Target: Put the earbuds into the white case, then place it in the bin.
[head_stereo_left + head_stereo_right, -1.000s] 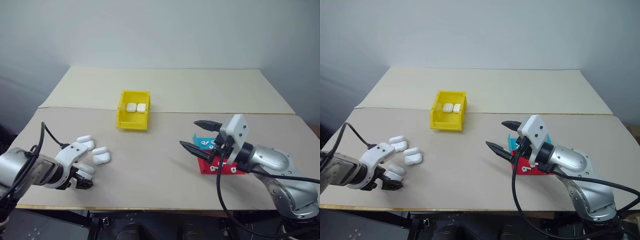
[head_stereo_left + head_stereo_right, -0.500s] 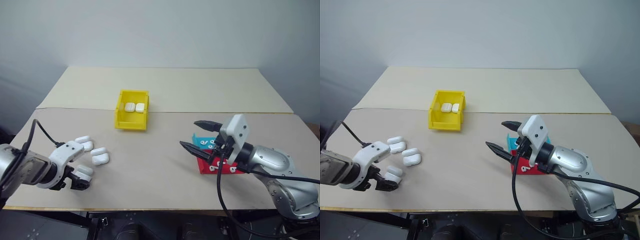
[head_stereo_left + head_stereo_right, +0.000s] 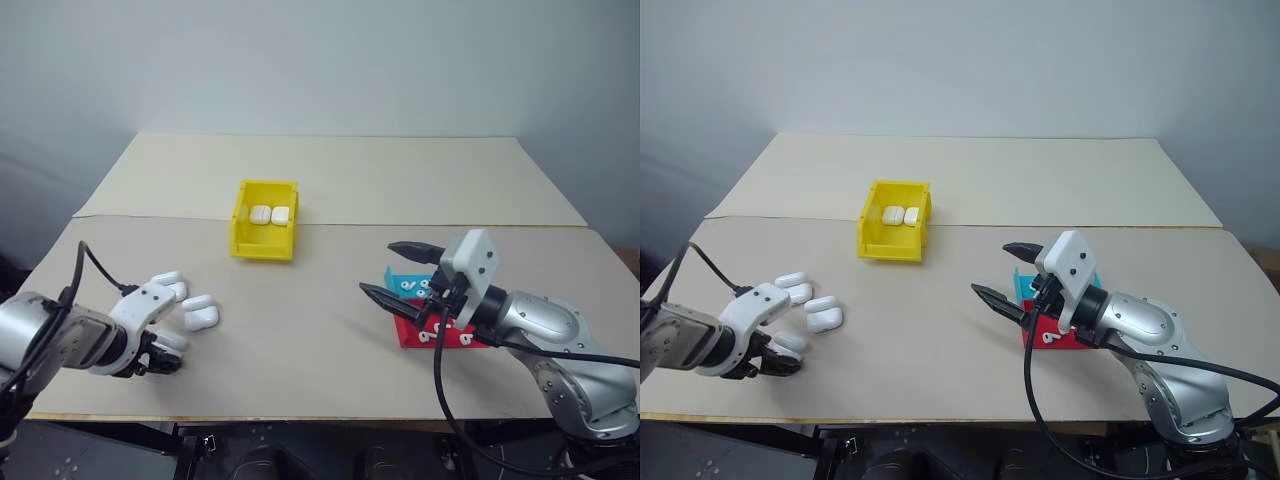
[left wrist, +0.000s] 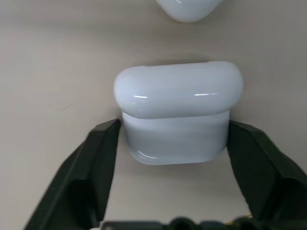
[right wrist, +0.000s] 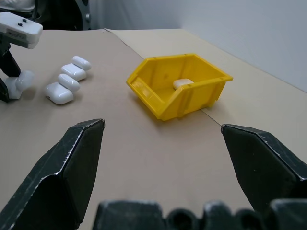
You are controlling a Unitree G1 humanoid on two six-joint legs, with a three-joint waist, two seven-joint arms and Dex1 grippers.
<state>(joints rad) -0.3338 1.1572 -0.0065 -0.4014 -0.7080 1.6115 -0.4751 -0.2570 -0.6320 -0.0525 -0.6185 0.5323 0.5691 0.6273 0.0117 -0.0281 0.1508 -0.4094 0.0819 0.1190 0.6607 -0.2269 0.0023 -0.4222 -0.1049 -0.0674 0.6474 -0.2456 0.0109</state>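
My left gripper (image 4: 173, 125) points down at the table's near left, its black fingers (image 4: 103, 158) pressed against both sides of a white case (image 4: 177, 110) that stands on the table. In the head views the same gripper (image 3: 160, 358) is shut on that case (image 3: 172, 341). Two more white cases (image 3: 200, 310) lie just beyond it. The yellow bin (image 3: 265, 246) stands mid-table with two cases (image 3: 270, 214) inside. My right gripper (image 3: 378, 268) hovers open and empty above the trays on the right. Tiny white earbuds (image 3: 427, 338) lie in the red tray (image 3: 445, 342).
A teal tray (image 3: 400, 281) with more earbuds sits behind the red tray, partly hidden by my right gripper. The table is two tan boards with a seam running beneath the bin. Bare table lies between the cases and the trays.
My left gripper's fingers have closed in on the white case. The right arm has not moved.
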